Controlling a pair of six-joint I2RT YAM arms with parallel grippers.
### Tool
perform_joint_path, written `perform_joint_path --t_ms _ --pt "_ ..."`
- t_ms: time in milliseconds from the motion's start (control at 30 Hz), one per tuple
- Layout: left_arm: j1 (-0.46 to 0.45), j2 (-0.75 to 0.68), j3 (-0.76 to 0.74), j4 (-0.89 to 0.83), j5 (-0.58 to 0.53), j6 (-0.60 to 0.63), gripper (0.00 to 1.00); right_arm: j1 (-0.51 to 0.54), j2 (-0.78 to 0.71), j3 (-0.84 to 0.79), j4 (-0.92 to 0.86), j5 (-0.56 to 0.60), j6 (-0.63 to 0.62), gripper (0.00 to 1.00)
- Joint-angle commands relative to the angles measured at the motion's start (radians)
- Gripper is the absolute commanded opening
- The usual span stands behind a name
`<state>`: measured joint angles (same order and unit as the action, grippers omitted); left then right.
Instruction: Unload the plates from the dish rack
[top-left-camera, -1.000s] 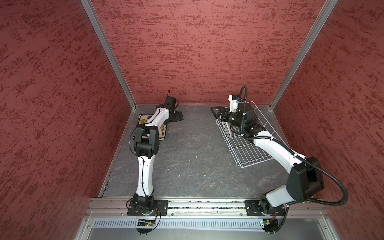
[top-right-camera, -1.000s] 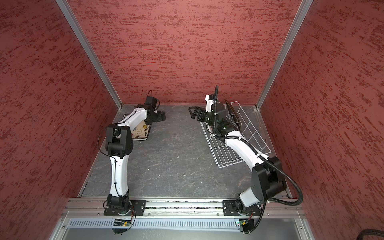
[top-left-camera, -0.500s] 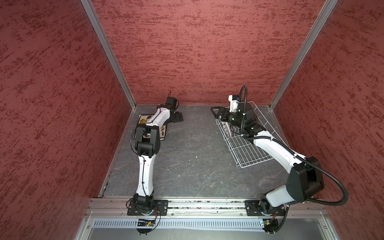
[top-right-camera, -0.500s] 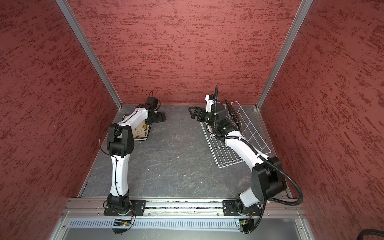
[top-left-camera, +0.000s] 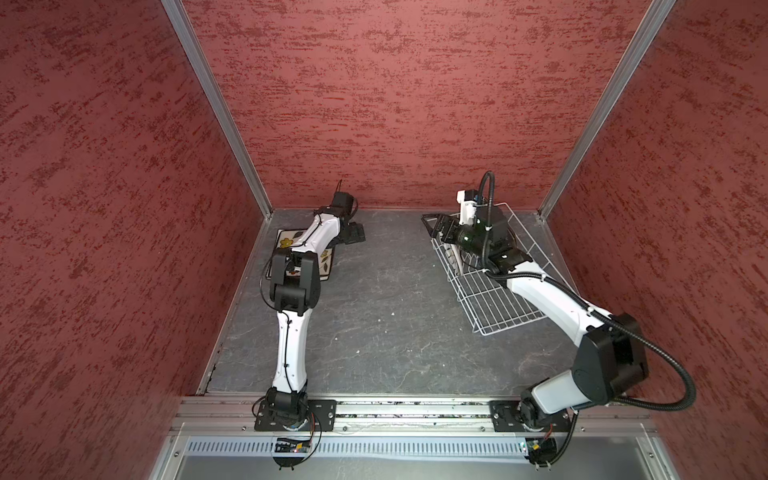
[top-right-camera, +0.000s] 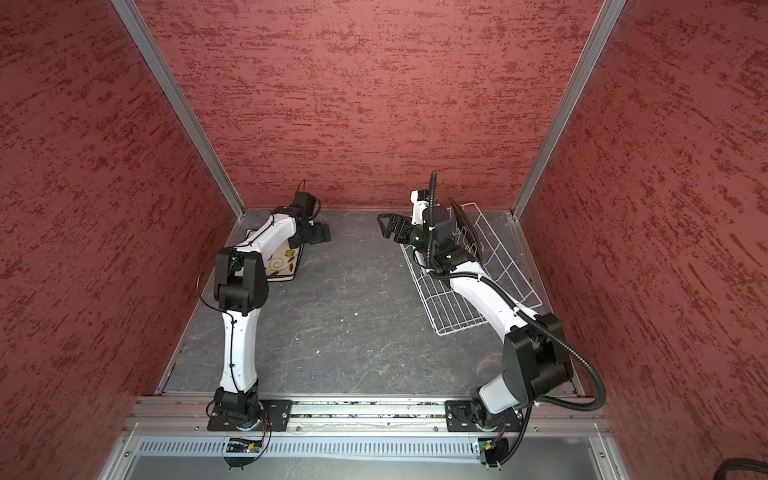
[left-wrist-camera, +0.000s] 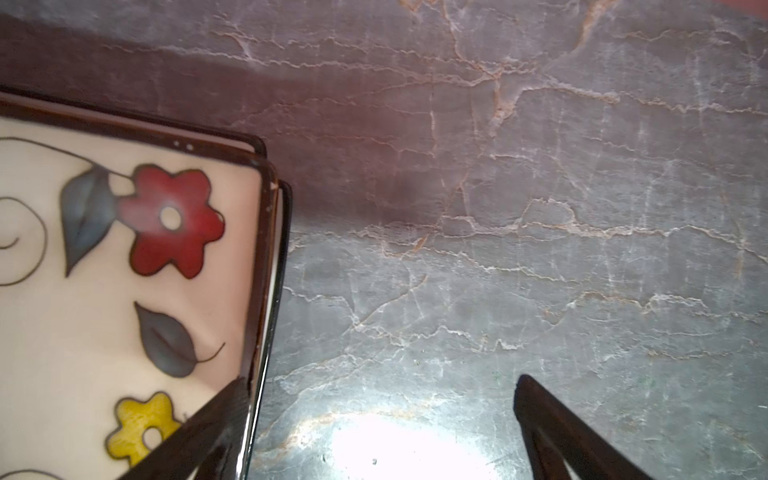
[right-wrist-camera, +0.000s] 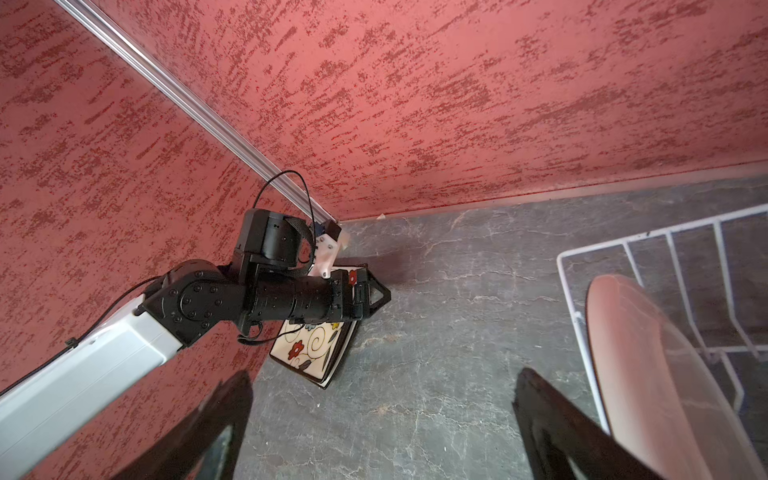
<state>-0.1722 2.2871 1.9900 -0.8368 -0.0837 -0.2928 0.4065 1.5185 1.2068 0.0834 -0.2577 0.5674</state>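
A floral cream square plate (left-wrist-camera: 124, 249) lies on top of a stack at the table's far left (top-left-camera: 286, 243) (top-right-camera: 286, 264) (right-wrist-camera: 311, 345); darker rims of plates beneath it (left-wrist-camera: 283, 232) stick out at the corner. My left gripper (top-left-camera: 354, 232) (top-right-camera: 321, 235) (left-wrist-camera: 380, 390) hovers low beside that stack, open and empty. The white wire dish rack (top-left-camera: 511, 326) (top-right-camera: 461, 330) (right-wrist-camera: 623, 239) sits at the far right. A glossy dark plate (top-right-camera: 467, 228) (right-wrist-camera: 648, 374) stands upright in it. My right gripper (top-left-camera: 432, 226) (top-right-camera: 386, 226) (right-wrist-camera: 384, 384) is at the rack's far left corner, open, holding nothing.
Red textured walls with metal corner posts close in the grey stone table (top-left-camera: 386, 324) on three sides. The left arm's forearm (top-left-camera: 320, 232) lies over the plate stack. The right arm (top-left-camera: 540, 291) stretches over the rack.
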Motion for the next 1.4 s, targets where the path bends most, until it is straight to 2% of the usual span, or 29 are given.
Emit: perform_joint_path --t_ms 0,333,667,900,1133,1367 --pt "0.0 0.007 0.008 0.015 0.034 0.015 0.99 -0.006 -0.017 -0.011 0.026 0.002 -0.006 0.99" --pt "0.002 0.031 0.029 -0.003 0.035 0.023 0.99 -0.008 -0.021 -0.016 0.025 0.005 -0.008 0.99" --pt "0.003 0.05 0.048 -0.047 -0.054 0.039 0.99 -0.009 -0.02 -0.018 0.029 0.003 -0.008 0.99" --pt "0.005 0.05 0.052 -0.054 -0.067 0.043 1.0 -0.01 -0.017 -0.019 0.035 -0.002 -0.001 0.99" --pt "0.002 0.045 0.062 -0.047 -0.011 0.04 1.0 -0.011 -0.015 -0.019 0.038 -0.003 -0.001 0.99" --pt "-0.032 -0.051 0.039 -0.009 0.066 0.024 1.0 -0.011 -0.02 -0.012 0.012 0.009 -0.018 0.99"
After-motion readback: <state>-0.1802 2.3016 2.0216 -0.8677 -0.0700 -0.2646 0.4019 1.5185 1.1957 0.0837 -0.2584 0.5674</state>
